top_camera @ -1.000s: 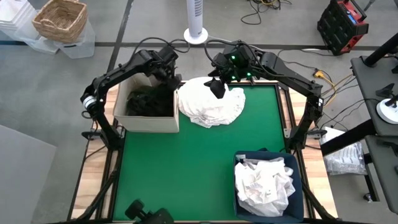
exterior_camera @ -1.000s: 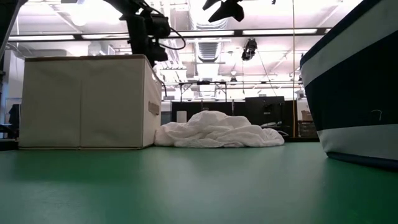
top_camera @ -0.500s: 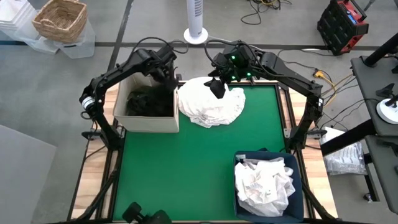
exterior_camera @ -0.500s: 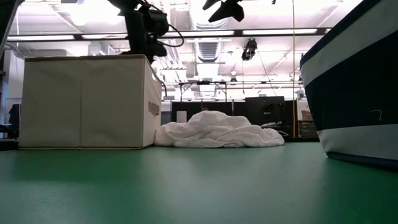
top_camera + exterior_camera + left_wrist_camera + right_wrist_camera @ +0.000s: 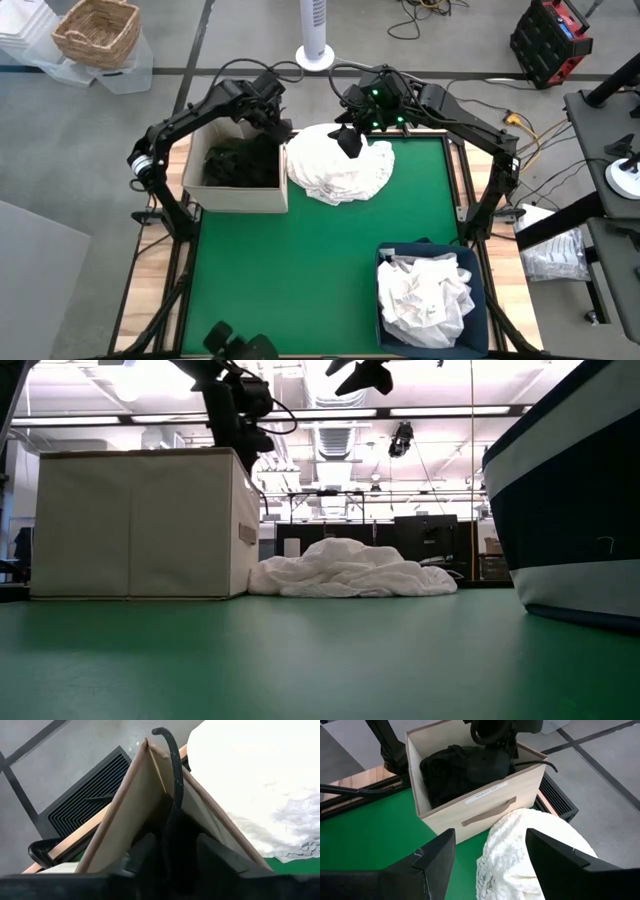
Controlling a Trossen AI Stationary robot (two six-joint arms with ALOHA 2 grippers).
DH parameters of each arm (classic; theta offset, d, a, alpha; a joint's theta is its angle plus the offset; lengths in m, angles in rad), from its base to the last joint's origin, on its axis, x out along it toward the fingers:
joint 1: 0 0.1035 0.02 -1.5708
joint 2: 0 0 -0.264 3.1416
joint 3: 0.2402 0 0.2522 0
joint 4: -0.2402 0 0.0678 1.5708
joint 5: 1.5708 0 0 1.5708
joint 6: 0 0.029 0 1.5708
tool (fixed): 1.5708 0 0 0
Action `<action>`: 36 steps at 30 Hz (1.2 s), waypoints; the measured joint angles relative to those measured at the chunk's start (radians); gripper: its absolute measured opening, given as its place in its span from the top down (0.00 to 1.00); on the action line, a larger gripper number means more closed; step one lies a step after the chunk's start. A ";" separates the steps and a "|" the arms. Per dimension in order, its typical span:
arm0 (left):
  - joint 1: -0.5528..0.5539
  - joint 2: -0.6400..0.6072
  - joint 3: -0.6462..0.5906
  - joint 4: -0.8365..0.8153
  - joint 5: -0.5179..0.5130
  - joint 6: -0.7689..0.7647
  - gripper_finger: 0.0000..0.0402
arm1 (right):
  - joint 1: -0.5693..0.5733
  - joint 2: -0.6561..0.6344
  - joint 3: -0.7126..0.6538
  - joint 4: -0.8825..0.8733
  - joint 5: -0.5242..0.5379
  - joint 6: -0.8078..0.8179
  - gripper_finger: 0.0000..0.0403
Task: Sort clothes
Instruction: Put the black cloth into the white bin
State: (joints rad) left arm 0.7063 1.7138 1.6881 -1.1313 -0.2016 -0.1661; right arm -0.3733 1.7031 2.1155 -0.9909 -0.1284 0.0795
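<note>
We judge the sorting to be well advanced but not finished. The beige box [image 5: 238,165] at the left of the table [image 5: 300,280] already holds dark clothes [image 5: 232,163], and the navy bin [image 5: 432,297] at the near right corner holds white clothes [image 5: 428,295]. One pile of white garments [image 5: 340,165] lies on the green table just beside the box, so this pile, in our opinion, must go next to the bin.

The left tool [image 5: 277,128] is over the back corner of the box. In the left wrist view a thin dark strip of cloth [image 5: 172,780] hangs over the box edge and runs down between the fingers [image 5: 145,851]; we cannot tell if they grip it or are letting it go. This piece seems to be nearly delivered, but part of it is outside the box.

The right tool [image 5: 349,140] hovers above the white pile with its fingers [image 5: 560,857] wide apart and holding nothing. We see no other garment on the table.
</note>
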 joint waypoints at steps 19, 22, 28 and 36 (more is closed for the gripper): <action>0.019 0.003 -0.060 0.085 0.000 0.026 0.80 | 0.000 0.000 0.000 0.000 0.000 0.014 0.42; 0.019 0.003 -0.088 0.087 -0.009 0.020 0.86 | 0.000 0.000 0.000 0.000 0.000 0.014 0.42; 0.020 0.003 -0.100 0.091 -0.043 -0.004 0.98 | 0.000 0.000 0.000 0.001 0.000 0.014 0.42; 0.021 0.003 -0.076 0.048 -0.043 -0.016 1.00 | 0.000 0.000 0.000 0.006 0.000 0.018 0.42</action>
State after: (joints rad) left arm 0.7269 1.7172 1.6123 -1.0831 -0.2443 -0.1822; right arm -0.3733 1.7031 2.1155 -0.9848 -0.1284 0.0975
